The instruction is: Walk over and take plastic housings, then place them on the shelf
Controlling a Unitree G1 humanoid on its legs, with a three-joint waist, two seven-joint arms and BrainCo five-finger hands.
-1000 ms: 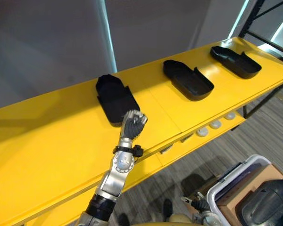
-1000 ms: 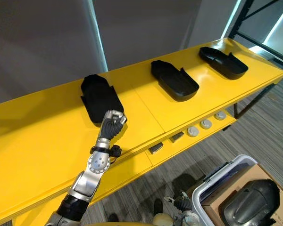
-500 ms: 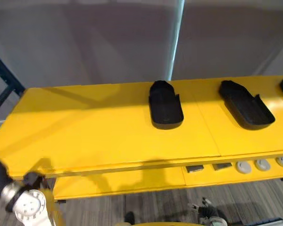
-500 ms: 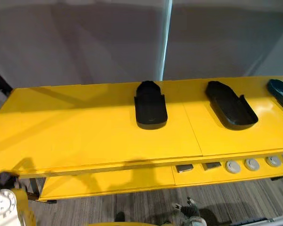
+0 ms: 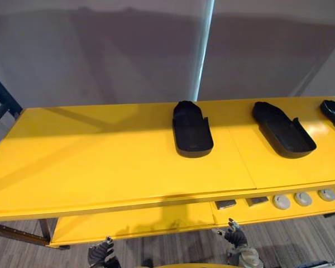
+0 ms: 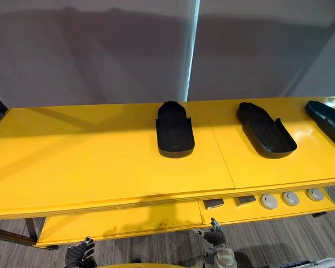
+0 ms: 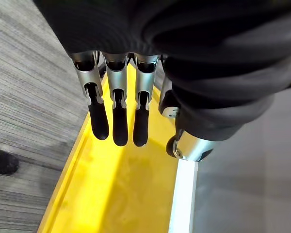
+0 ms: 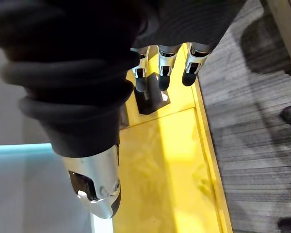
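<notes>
Three black plastic housings lie on the yellow shelf top point(image 5: 100, 167): one in the middle point(image 5: 192, 129), one to its right point(image 5: 283, 129), and one at the far right edge point(image 6: 326, 117). Both hands hang low in front of the shelf, well below the housings. My left hand point(image 5: 102, 254) is at the bottom left; its fingers point(image 7: 120, 121) are straight with nothing between them. My right hand point(image 5: 234, 237) is at the bottom right, its fingers point(image 8: 165, 73) relaxed and empty.
A lower yellow shelf point(image 5: 134, 220) carries small grey blocks point(image 5: 226, 204) and round white discs point(image 5: 302, 199). Grey panels with a light strip point(image 5: 204, 50) stand behind the shelf. A dark rack upright point(image 5: 0, 100) is at the left. Grey striped floor point(image 5: 301, 240) lies below.
The camera has swung to face the shelf squarely. My left hand, curled and raised beside the middle housing a second ago, has dropped below the shelf edge and its fingers have straightened.
</notes>
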